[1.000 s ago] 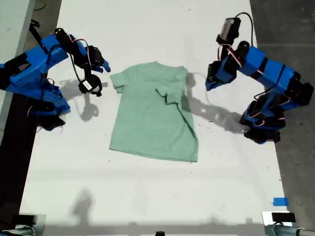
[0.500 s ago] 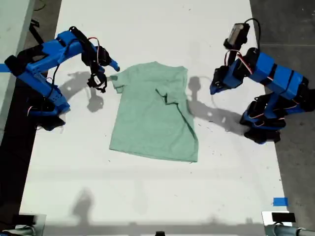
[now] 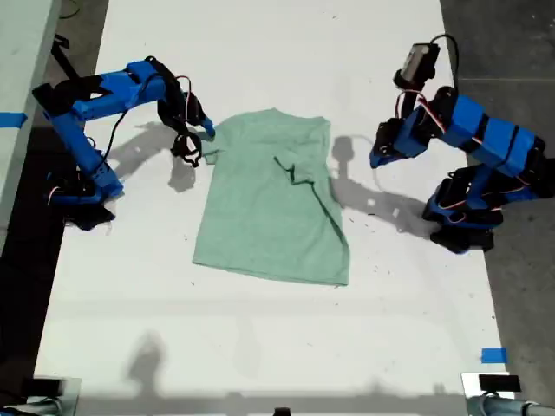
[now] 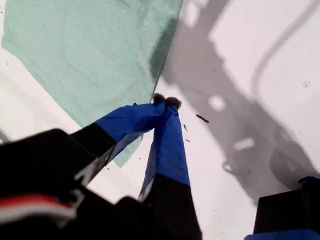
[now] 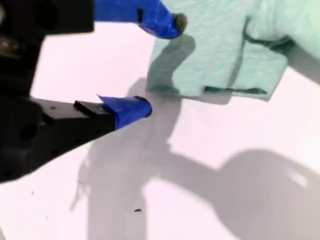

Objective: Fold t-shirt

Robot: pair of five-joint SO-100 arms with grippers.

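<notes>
One sleeve is already folded in on the t-shirt (image 3: 271, 208), lying flat mid-tabletop (image 3: 260, 347). Your second end effector (image 5: 160, 67) gapes at the other sleeve's edge, likely to pinch it; your first end effector (image 4: 166, 101) hangs closed, empty.

No text, label, brand, number or sign can be read in any of the three views. The pale mint-green, short-sleeved fabric t-shirt (image 3: 273, 204) is plain, and the white table surface (image 3: 260, 347) carries only small dark specks, not writing.
</notes>
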